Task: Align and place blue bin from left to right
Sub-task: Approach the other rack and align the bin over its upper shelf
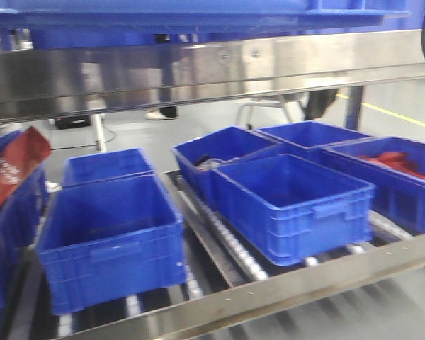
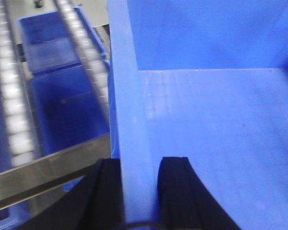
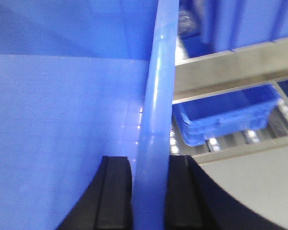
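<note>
The blue bin is lifted at the very top of the front view, above the steel shelf rail; only its underside and rim show there. In the left wrist view my left gripper is shut on the bin's left wall, one black finger outside and one inside over the bin's floor. In the right wrist view my right gripper is shut on the opposite wall's rim, with the bin's inside to its left. Neither gripper shows in the front view.
A steel rail runs under the held bin. Below, roller tracks carry several blue crates: a near-left one, a centre one, and a right one with red contents. A red cardboard strip leans at far left.
</note>
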`<state>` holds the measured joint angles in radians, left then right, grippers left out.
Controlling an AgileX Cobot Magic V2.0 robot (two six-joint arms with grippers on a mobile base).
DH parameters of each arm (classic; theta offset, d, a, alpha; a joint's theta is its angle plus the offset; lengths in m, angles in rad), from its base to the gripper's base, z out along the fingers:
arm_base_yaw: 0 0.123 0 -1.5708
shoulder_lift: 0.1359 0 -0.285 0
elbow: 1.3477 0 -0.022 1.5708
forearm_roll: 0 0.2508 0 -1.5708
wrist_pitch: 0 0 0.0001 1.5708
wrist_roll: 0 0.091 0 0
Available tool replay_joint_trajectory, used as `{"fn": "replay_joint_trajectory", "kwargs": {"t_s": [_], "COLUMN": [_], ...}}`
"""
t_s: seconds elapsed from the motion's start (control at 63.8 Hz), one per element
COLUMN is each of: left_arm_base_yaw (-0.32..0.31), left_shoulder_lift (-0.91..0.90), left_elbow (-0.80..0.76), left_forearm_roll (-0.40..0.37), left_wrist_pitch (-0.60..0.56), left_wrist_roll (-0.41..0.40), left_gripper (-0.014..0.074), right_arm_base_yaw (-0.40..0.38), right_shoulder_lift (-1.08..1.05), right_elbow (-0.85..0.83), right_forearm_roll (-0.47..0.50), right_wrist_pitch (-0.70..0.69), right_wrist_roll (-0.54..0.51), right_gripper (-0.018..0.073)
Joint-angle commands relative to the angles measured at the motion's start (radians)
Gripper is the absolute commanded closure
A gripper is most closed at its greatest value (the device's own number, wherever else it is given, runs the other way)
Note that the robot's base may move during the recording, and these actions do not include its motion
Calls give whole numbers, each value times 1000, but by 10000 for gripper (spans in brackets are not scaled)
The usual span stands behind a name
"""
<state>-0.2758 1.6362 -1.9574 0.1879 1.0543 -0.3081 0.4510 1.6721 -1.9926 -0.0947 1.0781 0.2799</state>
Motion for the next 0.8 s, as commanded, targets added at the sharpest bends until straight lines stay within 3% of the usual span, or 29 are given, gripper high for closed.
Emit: {"fn": "replay_joint_trajectory", "kwargs": {"t_s": [0.0,0.784], "left_arm_base_yaw": [1,1], "left_shoulder_lift": [-24,-24], "left_elbow": [-19,-19], "left_forearm_roll": [26,26], "left_wrist_pitch": [-78,-78], "left_wrist_roll": [7,7], "left_gripper": [613,613], "right_arm_base_yaw": [-1,-1], "right_shoulder_lift": [-27,-27], "right_elbow": [-21,-21], "right_forearm_roll": [-23,-23], "right_wrist_pitch": [-68,-68], "right_wrist_roll": [-29,-29], "right_gripper": [633,633]}}
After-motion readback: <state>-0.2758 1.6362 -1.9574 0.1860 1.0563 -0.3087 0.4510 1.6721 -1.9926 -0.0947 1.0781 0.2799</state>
